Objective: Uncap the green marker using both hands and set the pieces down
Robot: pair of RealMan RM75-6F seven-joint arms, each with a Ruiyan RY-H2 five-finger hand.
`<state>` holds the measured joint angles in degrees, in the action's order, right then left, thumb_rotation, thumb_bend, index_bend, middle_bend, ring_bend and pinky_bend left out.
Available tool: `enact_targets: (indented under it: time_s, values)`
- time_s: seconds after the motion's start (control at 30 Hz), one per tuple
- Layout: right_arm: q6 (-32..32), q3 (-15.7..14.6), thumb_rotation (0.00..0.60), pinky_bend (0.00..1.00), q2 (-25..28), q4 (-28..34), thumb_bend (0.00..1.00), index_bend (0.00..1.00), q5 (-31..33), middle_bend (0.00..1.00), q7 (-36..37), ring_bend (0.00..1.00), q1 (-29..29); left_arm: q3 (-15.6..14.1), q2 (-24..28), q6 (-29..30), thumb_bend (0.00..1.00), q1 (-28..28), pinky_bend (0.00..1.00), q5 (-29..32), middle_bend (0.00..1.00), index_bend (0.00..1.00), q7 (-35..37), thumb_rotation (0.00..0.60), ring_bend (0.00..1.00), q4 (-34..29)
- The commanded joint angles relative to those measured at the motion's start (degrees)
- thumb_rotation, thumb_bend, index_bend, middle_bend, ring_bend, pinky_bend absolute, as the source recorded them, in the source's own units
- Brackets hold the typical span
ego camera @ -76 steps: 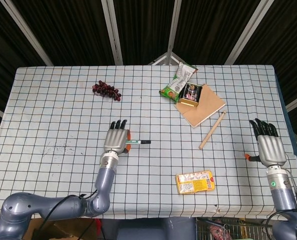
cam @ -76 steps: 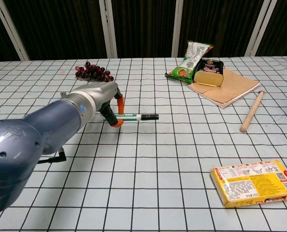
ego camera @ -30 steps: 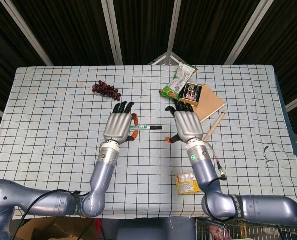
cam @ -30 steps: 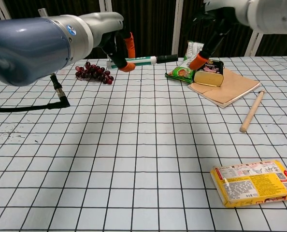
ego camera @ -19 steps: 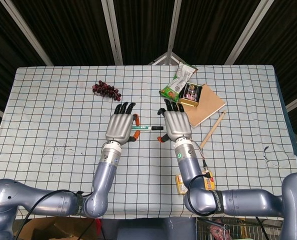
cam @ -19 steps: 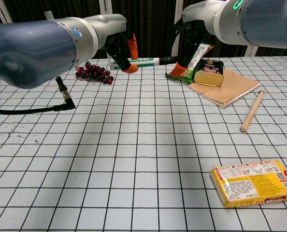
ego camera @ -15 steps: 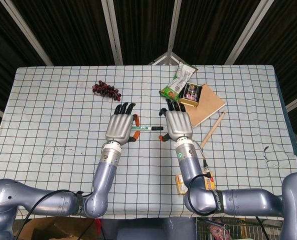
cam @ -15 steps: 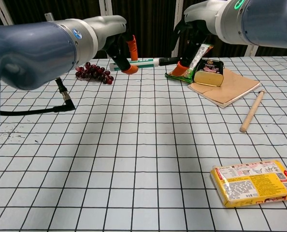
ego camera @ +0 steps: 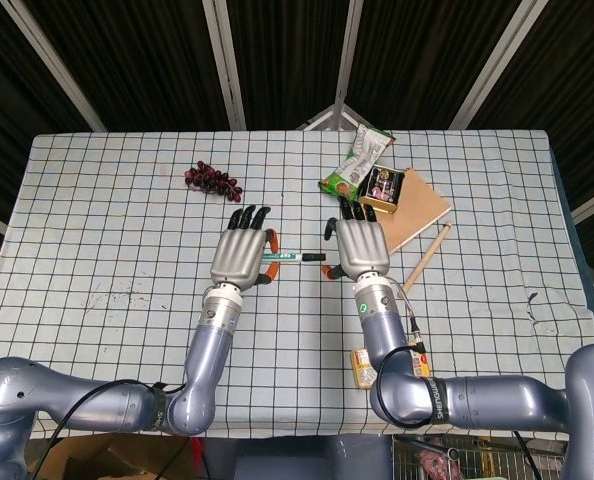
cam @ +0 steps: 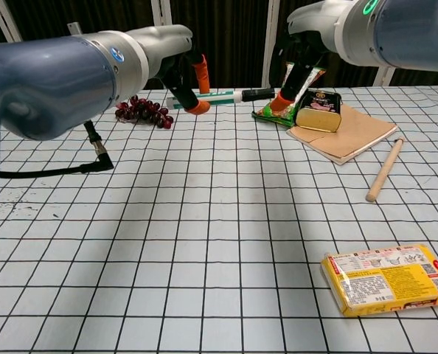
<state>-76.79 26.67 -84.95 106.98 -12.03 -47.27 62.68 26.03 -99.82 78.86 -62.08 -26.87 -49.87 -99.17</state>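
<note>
- Up above the desk, the left hand (cam: 181,68), grey metal with orange-tipped fingers (cam: 200,72), grips the white barrel of the one slim green marker (cam: 220,96) and holds it level in the air.
- Just beside it, the right hand (cam: 301,55) has its fingers at the marker's black cap (cam: 257,94); whether they pinch the cap or only touch it cannot be told.
- From the head view, the two hands (ego camera: 240,255) (ego camera: 359,249) sit side by side, backs up, with the marker (ego camera: 285,257) bridging the gap between them.
- Beneath lies one desk under a pale cloth with a dark grid (ego camera: 107,230).
- Further back sits one bunch of dark red grapes (cam: 141,110), knobbly and glossy.
- Off to the right are one crinkly green snack packet (cam: 278,110), one black and gold tin (cam: 319,110) on a flat tan board (cam: 359,133), and one smooth wooden stick (cam: 383,171).
- Nearest the chest camera lies one flat yellow printed packet (cam: 387,279).
</note>
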Motion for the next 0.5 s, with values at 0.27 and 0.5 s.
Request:
enact_targets:
  time_s: [0.27,0.5]
  values:
    - [-0.34,0.12,0.600,0.00,-0.41,-0.14,0.25,0.52,0.48,0.00,-0.17,0.00,0.84,-0.36,-0.54,-0.28,0.64,-0.34,0.00,-0.01,0.08,0.63,0.22,0.600,0.00,0.83]
    - [-0.26,0.21,0.600,0.00,-0.76,-0.37,0.27,0.54,0.93,0.00,-0.28,0.00,1.43,-0.41,-1.10,-0.96,0.64,-0.55,0.00,-0.03,0.08,0.63,0.89,0.600,0.00,1.77]
